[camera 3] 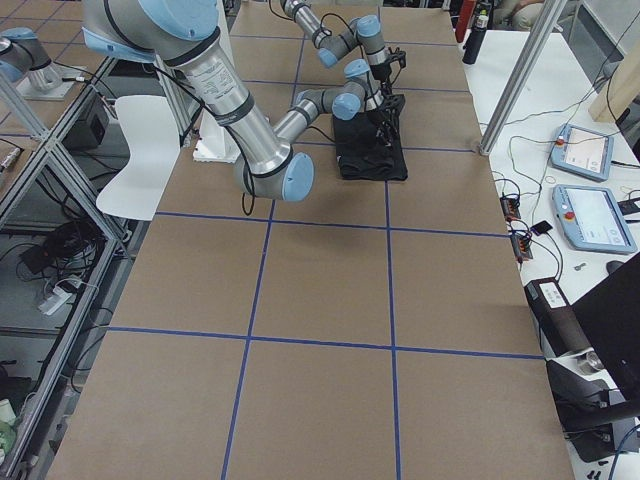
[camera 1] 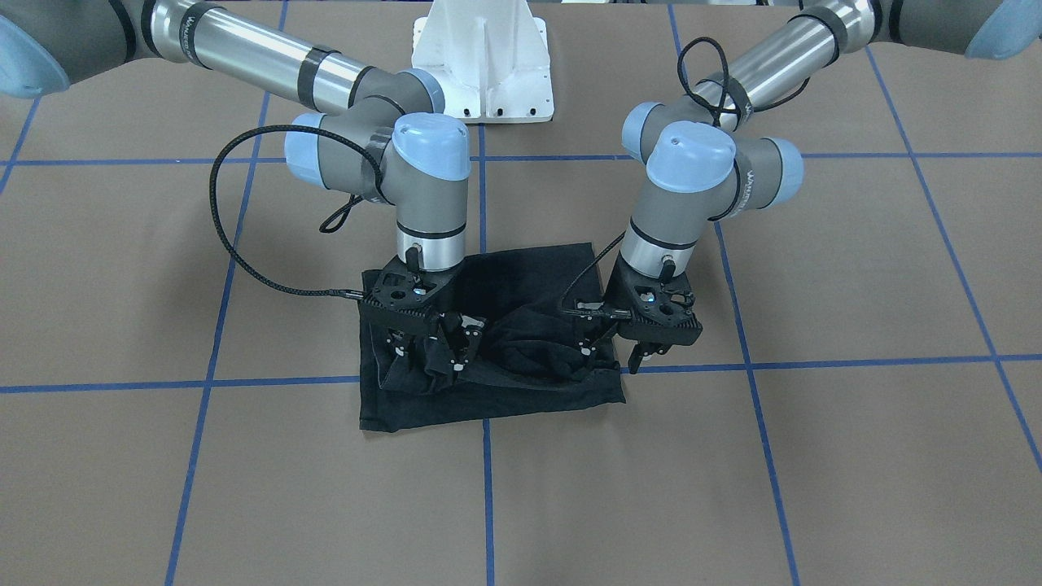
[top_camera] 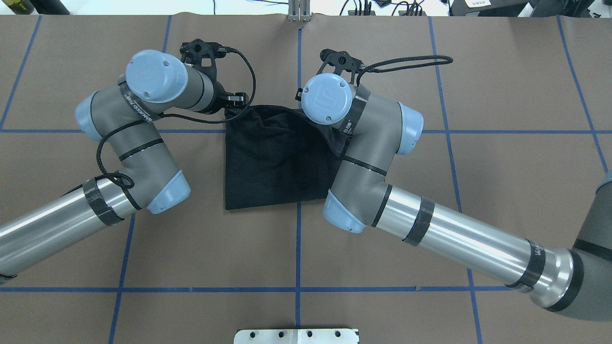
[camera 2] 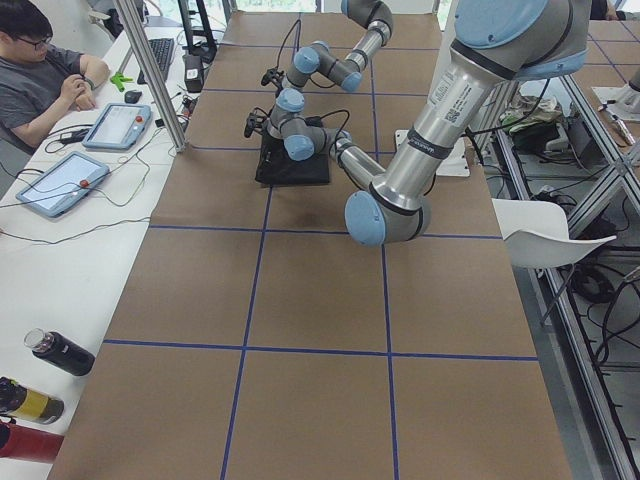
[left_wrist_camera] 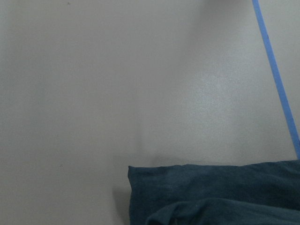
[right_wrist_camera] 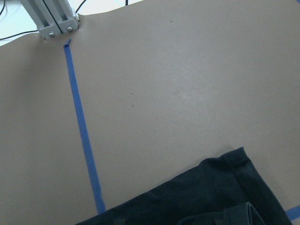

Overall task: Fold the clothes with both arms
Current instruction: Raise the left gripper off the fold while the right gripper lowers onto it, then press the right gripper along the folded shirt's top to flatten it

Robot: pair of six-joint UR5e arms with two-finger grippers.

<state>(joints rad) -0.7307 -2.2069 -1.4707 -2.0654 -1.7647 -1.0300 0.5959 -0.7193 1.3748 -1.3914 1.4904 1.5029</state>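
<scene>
Black cloth, the T-shirt [camera 1: 488, 342], lies as a compact rectangle at the centre of the front-facing view, on the brown paper-covered table [camera 1: 814, 472] where two blue tape lines [camera 1: 485, 488] cross. Only plain black shows; no print is visible. Both arms are lowered over its edge farthest from the robot's base, in the lower middle of that frame.

The right gripper [camera 1: 431, 346], left of centre in the front-facing view, has its fingers down among a raised bunch of fabric and is open, not clamped on a fold of the T-shirt. The left gripper [camera 1: 619, 346], right of centre, sits at the opposite corner with fabric puckered up toward it, one finger hanging just off the cloth's edge. It is open and not holding the shirt.

By my reading, a late fold is in hand: the garment is already small and both ends of the far edge are gathered. The next move likely calls for closing the right gripper again.
</scene>
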